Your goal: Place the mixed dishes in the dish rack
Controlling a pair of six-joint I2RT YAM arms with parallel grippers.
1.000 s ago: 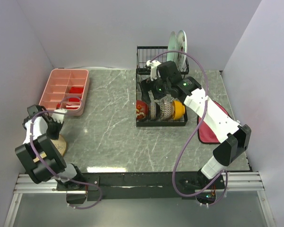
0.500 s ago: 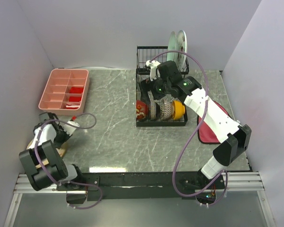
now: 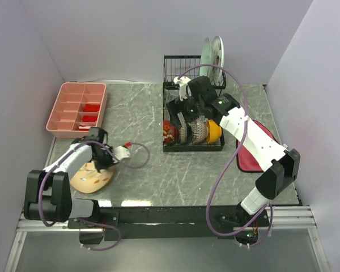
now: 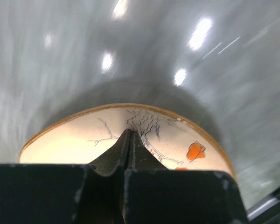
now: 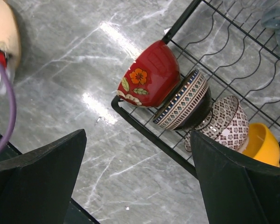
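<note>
Left gripper (image 4: 130,138), clenched shut, is sliding the tan plate (image 3: 88,180) across the table, likely next for the rack (image 3: 192,149).

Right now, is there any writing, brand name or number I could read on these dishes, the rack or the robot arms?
None readable in any view.
The tan plate carries only a drawn tree and orange shapes; the red bowl only flowers.

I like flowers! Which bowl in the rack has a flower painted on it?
The red bowl, at the left end of the row in the dish rack. It shows an orange flower; the patterned bowls are geometric and the yellow bowl is plain.
</note>
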